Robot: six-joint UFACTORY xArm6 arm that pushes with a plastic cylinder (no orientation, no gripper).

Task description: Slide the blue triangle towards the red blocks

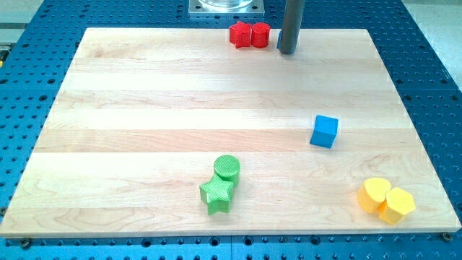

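- Resting on the board's top edge, my tip [287,51] holds nothing; it is a bare rod, just right of the red blocks.
- Red star [239,34] and red cylinder [260,33] touch each other at the view's top.
- Behind the rod a sliver of blue shows; I cannot tell whether it is the blue triangle.
- Blue cube [324,131] sits well apart, right of centre.
- Green cylinder [227,168] touches green star [216,195], bottom centre.
- Two yellow blocks, a heart-like one [374,194] and a hexagon [397,204], touch at bottom right on the wooden board [144,108].
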